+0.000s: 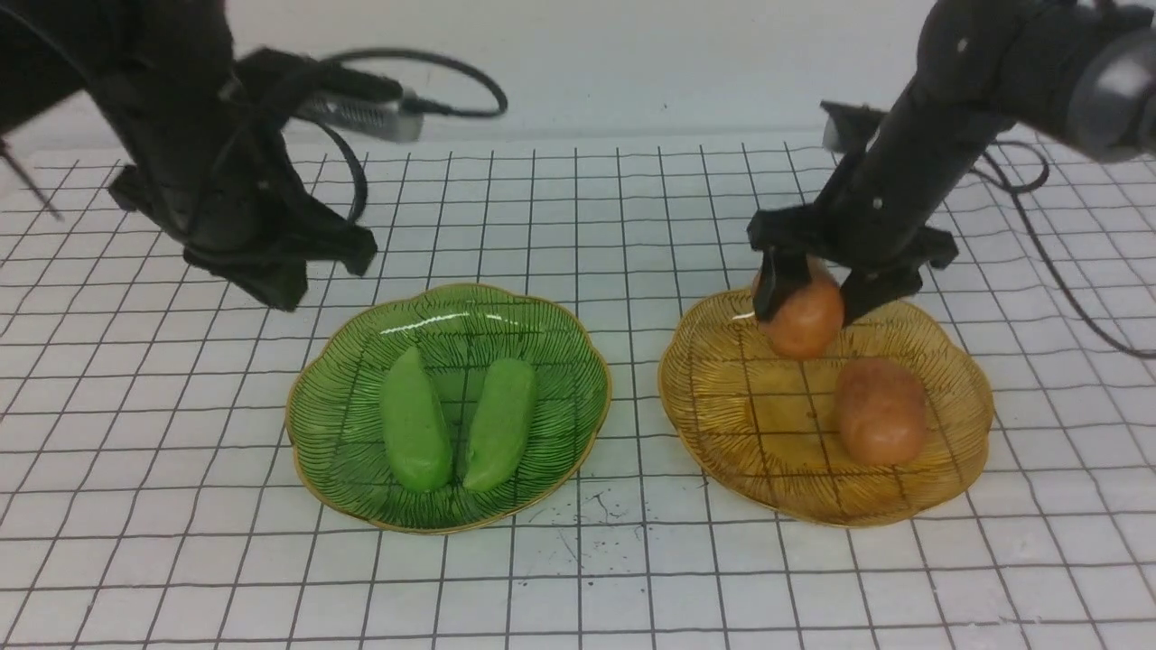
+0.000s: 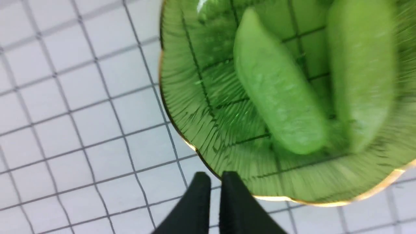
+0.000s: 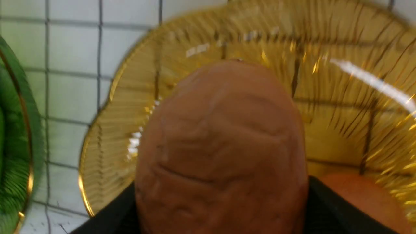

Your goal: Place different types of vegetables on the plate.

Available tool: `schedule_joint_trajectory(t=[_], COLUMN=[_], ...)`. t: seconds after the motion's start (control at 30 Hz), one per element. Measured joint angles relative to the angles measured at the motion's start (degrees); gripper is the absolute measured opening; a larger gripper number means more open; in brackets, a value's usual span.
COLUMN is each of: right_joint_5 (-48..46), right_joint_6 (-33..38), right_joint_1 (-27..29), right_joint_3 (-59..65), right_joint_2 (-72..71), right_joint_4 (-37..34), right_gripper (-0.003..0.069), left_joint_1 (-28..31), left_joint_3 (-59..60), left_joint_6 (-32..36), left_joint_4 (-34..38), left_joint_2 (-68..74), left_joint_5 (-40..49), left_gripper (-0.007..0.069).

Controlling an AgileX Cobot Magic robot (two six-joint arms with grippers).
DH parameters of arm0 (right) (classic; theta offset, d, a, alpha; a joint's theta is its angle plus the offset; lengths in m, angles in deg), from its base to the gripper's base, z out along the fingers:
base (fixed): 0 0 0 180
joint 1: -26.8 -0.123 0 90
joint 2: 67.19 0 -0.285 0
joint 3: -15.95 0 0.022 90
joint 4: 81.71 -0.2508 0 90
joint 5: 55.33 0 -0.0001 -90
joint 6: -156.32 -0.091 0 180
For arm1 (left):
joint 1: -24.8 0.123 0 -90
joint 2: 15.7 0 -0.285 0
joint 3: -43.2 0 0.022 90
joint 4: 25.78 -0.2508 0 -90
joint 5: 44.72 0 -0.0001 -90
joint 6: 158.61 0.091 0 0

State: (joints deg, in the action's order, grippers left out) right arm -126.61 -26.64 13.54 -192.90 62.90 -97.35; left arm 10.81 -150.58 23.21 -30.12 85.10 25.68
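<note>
I am gripping one brown potato (image 1: 806,316) in my right gripper (image 1: 806,287), its fingers pressing in from opposite sides, and I am holding it over the far left part of the amber plate (image 1: 751,469). I judge that I am bringing it there so it can lie apart from the other potato (image 1: 880,411), which is resting toward the right side of the same plate. The open stretch between that one and the left rim seems to be what this placement is calling for. I am keeping the grip wide around the lump's broad body, likely because a rounded thing could roll if it were let go too high.

My left gripper (image 1: 316,275) is hanging near the far left edge of the green plate (image 1: 312,487), its fingers together and carrying nothing. On that plate the pointed green vegetable (image 1: 415,424) is lying at the left and the blunt green vegetable (image 1: 501,424) at the right, side by side, so the sorting by kind looks nearly finished, with only this potato left to release.

In the right wrist view the held potato is covering much of the amber plate and most of my fingers, and the resting potato is cut off by the edge. The held potato's underside is not yet touching the plate.
</note>
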Motion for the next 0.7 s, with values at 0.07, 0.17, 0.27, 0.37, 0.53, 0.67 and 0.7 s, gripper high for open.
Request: schedule_joint_trajectory(t=[0.07,0.17,0.27,0.37,0.53,0.67,0.7], right_joint_5=[0.0,0.21,0.41,0.46,0.46,0.46,0.4], right_joint_6=[0.0,0.0,0.0,0.0,-0.21,0.25,0.31], right_joint_1=[-0.24,-0.28,-0.28,-0.28,-0.28,-0.28,-0.28], right_joint_3=[0.97,1.4,1.47,1.54,2.0,3.66,4.35], right_joint_2=[0.0,0.0,-0.06,-0.98,-6.08,-15.04,-18.61], right_joint_4=[0.02,0.36,0.61,0.55,0.55,0.92,1.4], right_gripper=[0.051,0.052,0.0601,0.0668,0.0675,0.0602,0.0566], left_joint_1=[0.0,0.0,0.0,0.0,0.0,0.0,0.0], left_joint_3=[0.0,2.26,6.99,9.61,14.27,18.24,19.28], left_joint_6=[0.48,3.09,5.17,5.46,5.59,5.59,5.59], left_joint_4=[2.28,7.89,11.73,12.19,12.19,12.19,12.19], left_joint_2=[-3.94,-12.6,-21.63,-26.26,-33.12,-38.84,-40.23], left_joint_5=[0.16,0.39,1.24,1.4,1.4,1.26,0.95], left_gripper=[-0.0003,-0.0008,-0.0008,-0.0008,-0.0008,-0.0008,-0.0008])
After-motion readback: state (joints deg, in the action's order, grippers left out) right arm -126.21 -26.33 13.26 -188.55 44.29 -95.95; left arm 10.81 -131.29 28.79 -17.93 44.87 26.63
